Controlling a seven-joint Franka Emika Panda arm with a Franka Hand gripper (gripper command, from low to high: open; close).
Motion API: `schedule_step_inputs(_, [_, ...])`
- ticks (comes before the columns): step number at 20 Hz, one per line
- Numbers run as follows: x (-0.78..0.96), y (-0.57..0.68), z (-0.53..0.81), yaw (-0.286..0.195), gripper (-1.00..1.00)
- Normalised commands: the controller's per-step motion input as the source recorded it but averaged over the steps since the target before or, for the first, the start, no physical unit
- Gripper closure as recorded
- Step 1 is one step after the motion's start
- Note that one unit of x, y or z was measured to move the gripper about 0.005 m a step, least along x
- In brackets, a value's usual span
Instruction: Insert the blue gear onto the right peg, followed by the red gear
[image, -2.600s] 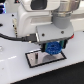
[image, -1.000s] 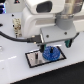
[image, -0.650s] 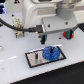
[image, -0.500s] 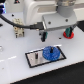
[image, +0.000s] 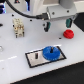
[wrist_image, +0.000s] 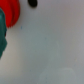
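One blue gear, one red gear, one plate.

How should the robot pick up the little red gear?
Probably from straight above, jaws closing on opposite sides of its round rim. The red gear lies flat on the white table, apart from the blue gear and the grey plate, so there looks to be room around it. The gripper hangs nearby.

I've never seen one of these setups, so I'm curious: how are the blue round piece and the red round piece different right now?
The blue gear is wider and flatter; the red gear looks smaller and chunkier. The blue gear sits on the black-bordered plate, while the red gear rests on the white table, away from the plate. Both are round.
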Motion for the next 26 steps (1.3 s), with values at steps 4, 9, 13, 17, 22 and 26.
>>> schedule_step_inputs(4, [0.13,0.06,0.01,0.0,-1.0])
schedule_step_inputs(9, [0.39,0.29,0.0,0.0,-1.0])
schedule_step_inputs(13, [0.16,0.18,0.02,0.0,-1.0])
schedule_step_inputs(17, [0.1,0.27,0.06,0.0,-1.0])
schedule_step_inputs(22, [0.08,0.34,0.1,0.0,-1.0])
schedule_step_inputs(26, [0.07,0.03,0.02,0.0,-1.0])
